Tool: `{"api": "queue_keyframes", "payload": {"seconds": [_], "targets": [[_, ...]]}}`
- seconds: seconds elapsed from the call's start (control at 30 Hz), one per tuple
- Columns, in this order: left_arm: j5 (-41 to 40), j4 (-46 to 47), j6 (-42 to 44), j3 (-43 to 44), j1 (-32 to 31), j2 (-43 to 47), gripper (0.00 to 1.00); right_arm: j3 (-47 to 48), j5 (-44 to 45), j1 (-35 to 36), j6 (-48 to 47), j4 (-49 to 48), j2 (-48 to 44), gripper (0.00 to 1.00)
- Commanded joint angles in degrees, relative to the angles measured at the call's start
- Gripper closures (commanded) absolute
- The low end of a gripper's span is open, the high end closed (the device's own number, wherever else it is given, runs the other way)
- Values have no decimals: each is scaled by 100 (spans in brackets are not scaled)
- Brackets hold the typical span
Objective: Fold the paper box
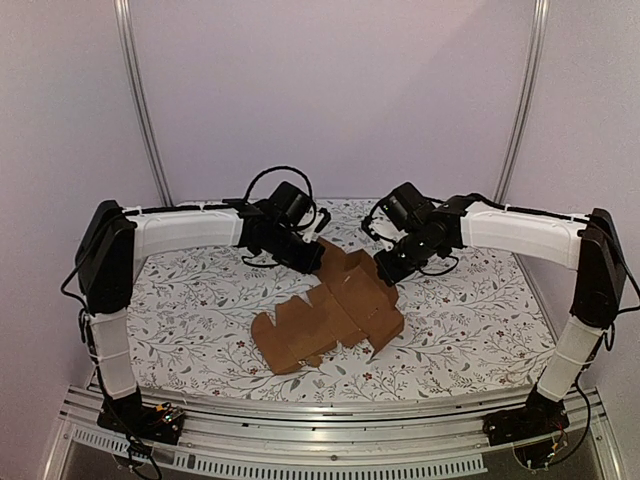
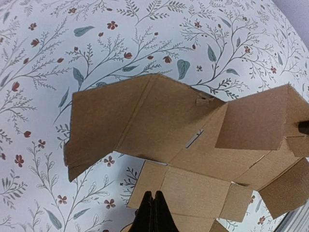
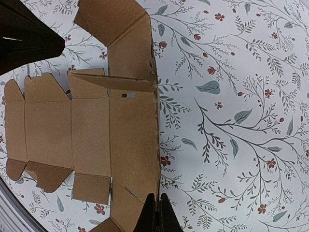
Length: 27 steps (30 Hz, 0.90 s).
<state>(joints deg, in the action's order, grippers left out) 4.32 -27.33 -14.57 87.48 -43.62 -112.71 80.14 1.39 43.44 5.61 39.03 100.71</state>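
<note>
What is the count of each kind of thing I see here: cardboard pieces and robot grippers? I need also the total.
Cardboard pieces: 1, the paper box, mostly unfolded
Robot grippers: 2, the left gripper and the right gripper, both shut
Total: 3

Tabletop point(image 1: 200, 330): white cover printed with grey-green sprigs and small red flowers. Wall point(image 1: 330, 90): plain pale lilac, evenly lit. Metal poles point(image 1: 140, 100): 11 and 1 o'clock. Slotted aluminium rail point(image 1: 330, 422): 6 o'clock.
</note>
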Motion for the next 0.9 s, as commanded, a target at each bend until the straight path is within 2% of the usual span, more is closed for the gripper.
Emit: {"api": "queue_keyframes", "payload": {"seconds": [0.0,0.53,0.87], "targets": [[-551,-166,39,-64,53,-298,100,-104,-77,-22,110,-32,112,100],[-789,-294,37,-154,81,-917,100,-104,-272,-28,202,-30,133,100],[0,-324,33,-284,81,-811,100,-86,-244,-27,263,-61,167,100]]}}
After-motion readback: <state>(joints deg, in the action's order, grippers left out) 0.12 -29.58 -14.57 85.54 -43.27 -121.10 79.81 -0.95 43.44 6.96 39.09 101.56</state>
